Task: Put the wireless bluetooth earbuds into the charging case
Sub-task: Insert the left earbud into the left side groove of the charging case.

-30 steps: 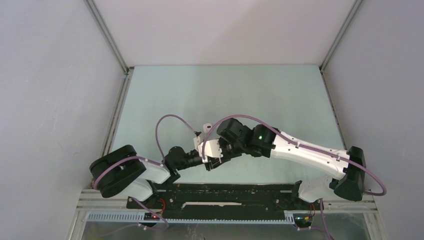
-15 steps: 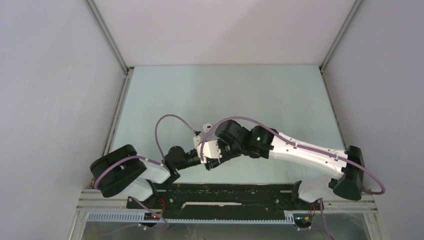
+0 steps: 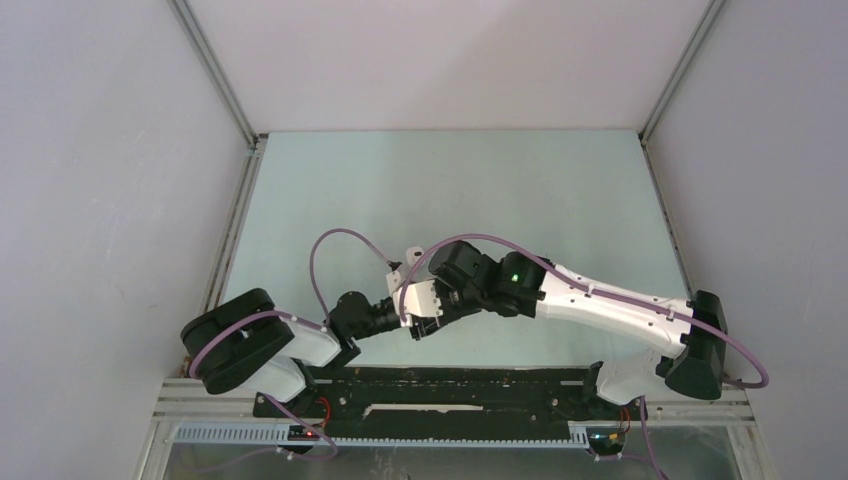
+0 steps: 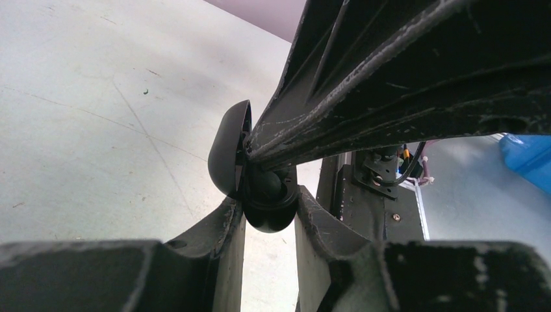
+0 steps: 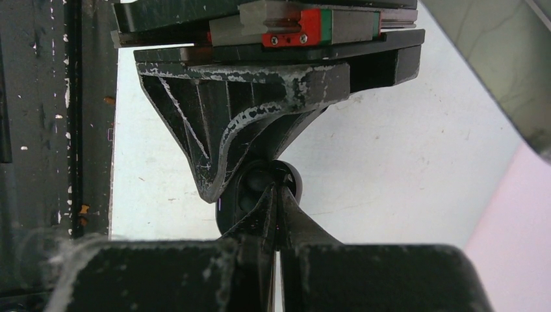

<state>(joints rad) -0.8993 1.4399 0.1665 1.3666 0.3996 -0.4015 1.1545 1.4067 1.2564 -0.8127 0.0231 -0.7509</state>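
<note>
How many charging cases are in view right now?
1: a black charging case, lid open, clamped in the left gripper, with the right gripper at its opening. Others may be hidden beneath the wrists.

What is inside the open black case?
The right pincer's closed tips reach into the case, gripped by the left pincer. A dark rounded lump shows there; the fingers cover whether an earbud is seated.

No legible text, labels, brands or numbers in any view

Pale mint tabletop (image 3: pixel 450 180), faint scratch lines and small dark specks, black mounting rail (image 3: pixel 450 385) along its near edge
</note>
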